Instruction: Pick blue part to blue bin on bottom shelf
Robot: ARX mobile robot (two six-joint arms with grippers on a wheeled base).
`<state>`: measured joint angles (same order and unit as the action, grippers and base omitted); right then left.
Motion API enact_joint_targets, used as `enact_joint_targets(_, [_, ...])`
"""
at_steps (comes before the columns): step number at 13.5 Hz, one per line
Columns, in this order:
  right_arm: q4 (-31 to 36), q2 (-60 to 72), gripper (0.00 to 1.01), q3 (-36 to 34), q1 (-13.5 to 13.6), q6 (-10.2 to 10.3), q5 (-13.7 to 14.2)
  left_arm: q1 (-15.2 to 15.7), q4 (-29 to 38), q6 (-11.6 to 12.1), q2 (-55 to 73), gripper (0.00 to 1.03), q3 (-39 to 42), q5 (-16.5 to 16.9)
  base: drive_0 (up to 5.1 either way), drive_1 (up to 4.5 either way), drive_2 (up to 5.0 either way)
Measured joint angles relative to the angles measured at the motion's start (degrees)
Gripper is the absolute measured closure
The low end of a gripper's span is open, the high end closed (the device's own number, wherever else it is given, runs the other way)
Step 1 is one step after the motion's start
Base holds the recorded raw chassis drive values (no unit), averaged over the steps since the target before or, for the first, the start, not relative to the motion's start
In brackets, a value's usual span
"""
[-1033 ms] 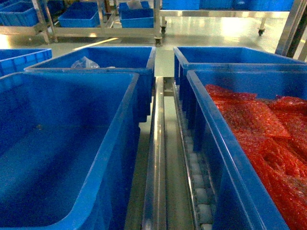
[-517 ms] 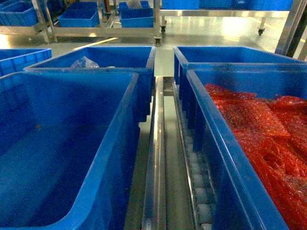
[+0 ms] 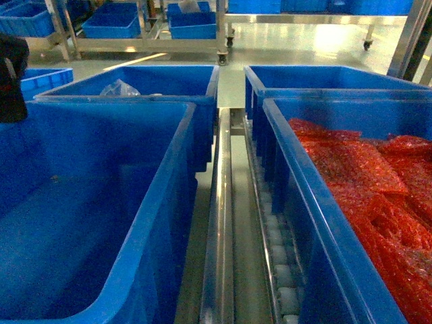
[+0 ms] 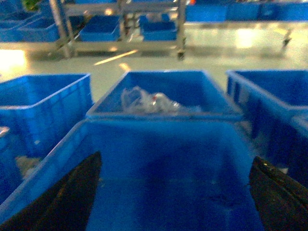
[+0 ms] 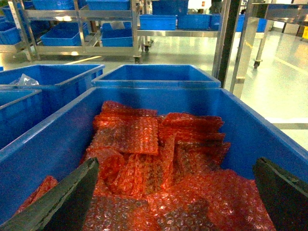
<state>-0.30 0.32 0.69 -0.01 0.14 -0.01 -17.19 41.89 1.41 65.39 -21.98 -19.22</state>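
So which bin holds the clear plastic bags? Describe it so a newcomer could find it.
Start at the steel guide rail running up the middle of the head view. Left of it sit two blue bins in line; take the far bin, behind the large near bin. It alone shows crumpled clear bags inside.

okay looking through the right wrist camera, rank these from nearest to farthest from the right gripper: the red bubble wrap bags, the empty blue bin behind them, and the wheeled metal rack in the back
1. The red bubble wrap bags, directly below and ahead of the right gripper, inside the near bin.
2. The empty blue bin, just beyond the near bin's far wall, centre.
3. The wheeled metal rack, far back across the floor, upper left.
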Motion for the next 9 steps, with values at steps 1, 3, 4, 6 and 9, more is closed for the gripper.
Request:
enact_joint_targets(1, [-0.04,0.00,0.03,0.00,0.00,0.00,0.02,1.79,2.58,-0.33,-2.38,0.25,2.95,3.65,0.0,0.00,0.0])
enact_joint_targets(3, [0.00,0.00,0.03,0.00,0.00,0.00,0.02,5.81,1.55,-1.03,-8.26,0.53,9.14,7.17,0.0,0.00,0.0])
enact_joint_targets(4, [0.00,0.00,0.03,0.00,0.00,0.00,0.02,7.41,0.50,-1.03,-12.02,0.71,11.58,9.27,0.0,0.00,0.0])
enact_joint_targets(6, [0.00,0.00,0.03,0.00,0.00,0.00,0.02,10.10,-2.32,-1.16,-18.29,1.02,15.10,11.91,0.0,0.00,0.0])
enact_joint_targets(9, [0.00,0.00,0.03,0.00,0.00,0.02,0.00,16.90,-8.35,-1.22,-27.80,1.01,18.58,18.82,0.0,0.00,0.0])
